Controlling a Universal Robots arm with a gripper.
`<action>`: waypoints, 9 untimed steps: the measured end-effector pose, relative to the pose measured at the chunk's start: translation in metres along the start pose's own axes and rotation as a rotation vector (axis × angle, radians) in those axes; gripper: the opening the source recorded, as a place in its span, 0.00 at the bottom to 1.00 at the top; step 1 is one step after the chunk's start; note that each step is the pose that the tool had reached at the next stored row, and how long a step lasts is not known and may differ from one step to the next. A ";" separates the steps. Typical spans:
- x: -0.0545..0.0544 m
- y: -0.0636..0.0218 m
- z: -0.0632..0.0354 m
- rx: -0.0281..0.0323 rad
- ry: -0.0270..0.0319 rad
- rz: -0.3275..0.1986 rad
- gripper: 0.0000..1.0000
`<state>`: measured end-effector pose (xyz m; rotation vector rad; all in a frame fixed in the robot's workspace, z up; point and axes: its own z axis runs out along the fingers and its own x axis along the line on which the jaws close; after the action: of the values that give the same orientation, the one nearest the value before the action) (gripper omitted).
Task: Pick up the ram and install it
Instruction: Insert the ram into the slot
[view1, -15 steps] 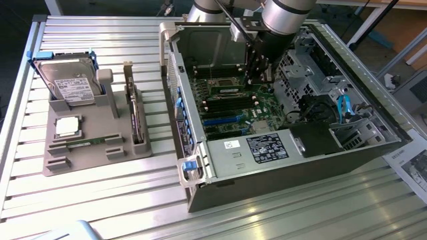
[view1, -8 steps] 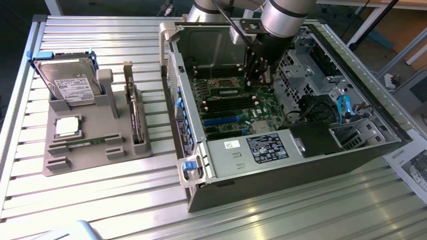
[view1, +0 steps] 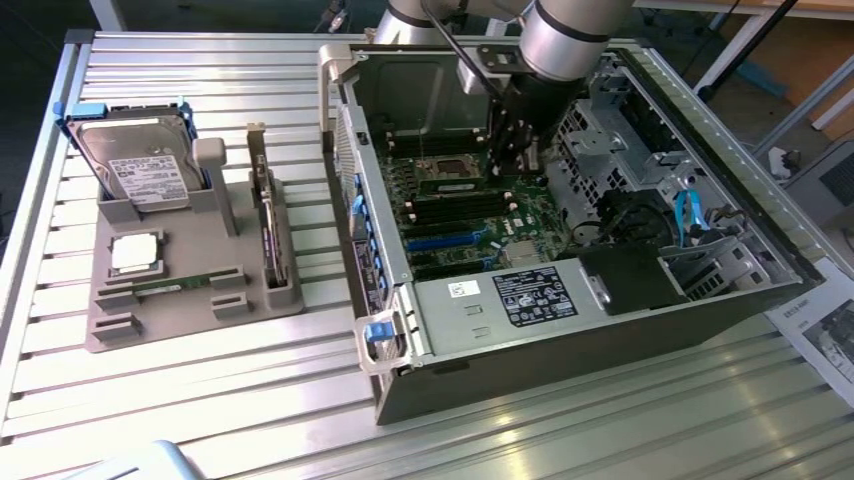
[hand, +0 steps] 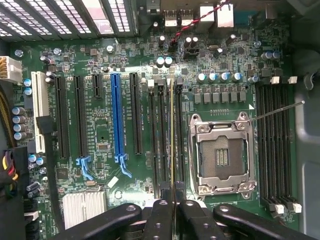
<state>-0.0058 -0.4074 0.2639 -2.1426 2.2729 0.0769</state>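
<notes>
Green motherboard (hand: 102, 120) directly beneath claw (hand: 172, 204). Claw clenched on ram (hand: 172, 130), held edge-on, aligned with black memory slots (hand: 161, 145) beside empty CPU socket (hand: 220, 155). Second ram (view1: 171, 288) in grey tray (view1: 160, 335) on desk (view1: 200, 400), well apart from claw.

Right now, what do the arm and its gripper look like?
The arm is a silver-grey cylinder with a black cable running alongside. The gripper is black: rounded outer bars and flat fingers dotted with small holes.
</notes>
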 end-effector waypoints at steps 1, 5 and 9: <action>0.000 -0.0001 0.0025 0.0001 -0.0001 0.001 0.12; 0.000 -0.0002 0.0074 0.0001 -0.0002 0.002 0.12; 0.001 -0.0003 0.0115 0.0002 -0.0002 0.003 0.12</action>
<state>-0.0058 -0.4074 0.2524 -2.1389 2.2762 0.0770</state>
